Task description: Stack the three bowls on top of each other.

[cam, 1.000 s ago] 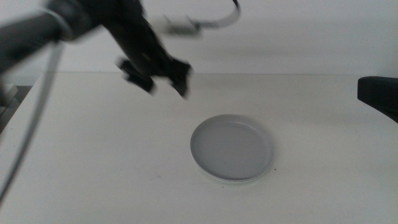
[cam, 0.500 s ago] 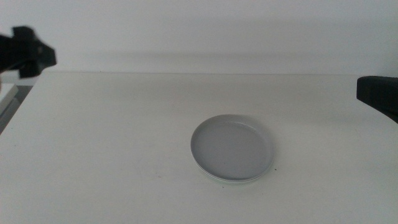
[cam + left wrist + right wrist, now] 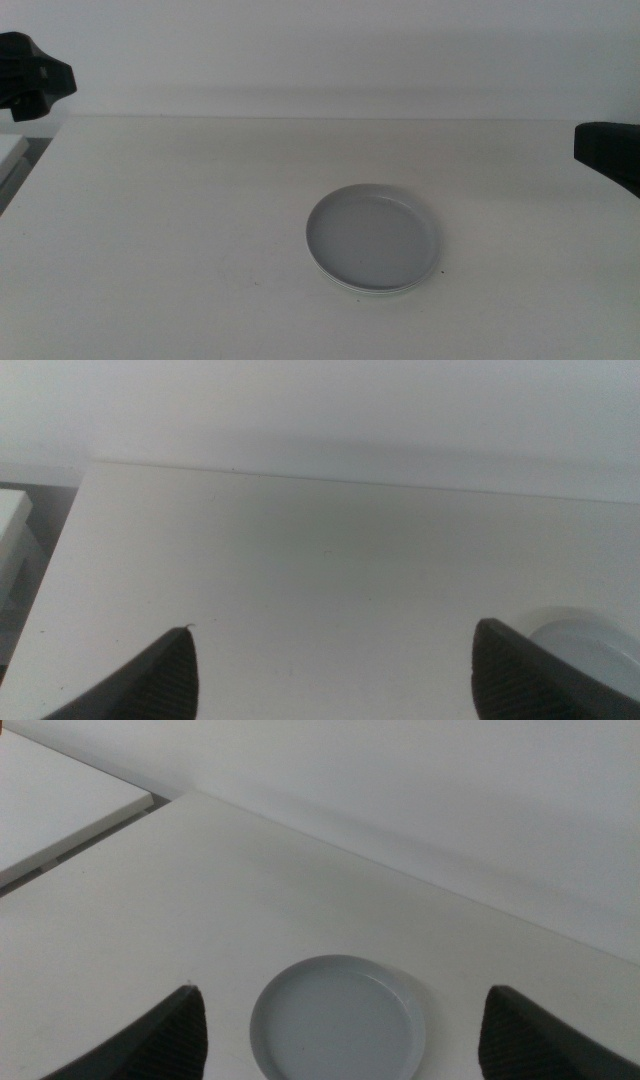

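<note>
A grey bowl (image 3: pixel 372 238) sits at the middle of the table as the top of a stack. Thin pale rims (image 3: pixel 372 291) of bowls under it show at its near edge; I cannot tell the white bowl from the mint green one there. The grey bowl also shows in the right wrist view (image 3: pixel 337 1020) and partly in the left wrist view (image 3: pixel 590 643). My left gripper (image 3: pixel 340 685) is open and empty, drawn back to the table's far left (image 3: pixel 30 78). My right gripper (image 3: pixel 350 1055) is open and empty, waiting at the right edge (image 3: pixel 610 152), facing the stack.
The white table (image 3: pixel 180 230) ends at a pale wall behind. A gap and a lower white surface (image 3: pixel 12 520) lie past the table's left edge.
The left arm has pulled away from above the table, up and to the left, and now shows only at the left edge. The stack and the right arm have not moved.
</note>
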Motion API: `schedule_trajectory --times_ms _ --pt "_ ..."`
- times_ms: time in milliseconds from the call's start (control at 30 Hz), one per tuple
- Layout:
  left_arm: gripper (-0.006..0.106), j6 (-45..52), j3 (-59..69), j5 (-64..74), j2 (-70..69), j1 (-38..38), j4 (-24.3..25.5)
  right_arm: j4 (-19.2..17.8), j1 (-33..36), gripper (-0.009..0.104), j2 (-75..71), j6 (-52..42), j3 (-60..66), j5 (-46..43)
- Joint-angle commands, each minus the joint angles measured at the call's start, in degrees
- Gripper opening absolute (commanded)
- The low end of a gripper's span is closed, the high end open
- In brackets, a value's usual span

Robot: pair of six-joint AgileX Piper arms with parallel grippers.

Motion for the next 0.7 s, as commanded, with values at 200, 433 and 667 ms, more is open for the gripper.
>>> schedule_trajectory --times_ms 200,433,667 --pt "0.094 -0.2 1.3 -1.8 -0.4 0.1 -0.3 -1.8 -1.7 0.093 -4.3 -0.2 8.2 -7.4" --pt "0.094 -0.2 21.2 -15.4 -16.4 0.1 0.9 -4.9 -15.3 0.093 -16.7 -0.2 26.6 -18.1" --pt "0.094 -0.2 41.8 -18.7 -39.6 0.1 5.8 -4.5 -23.3 0.093 -34.1 -0.2 42.7 -21.4"
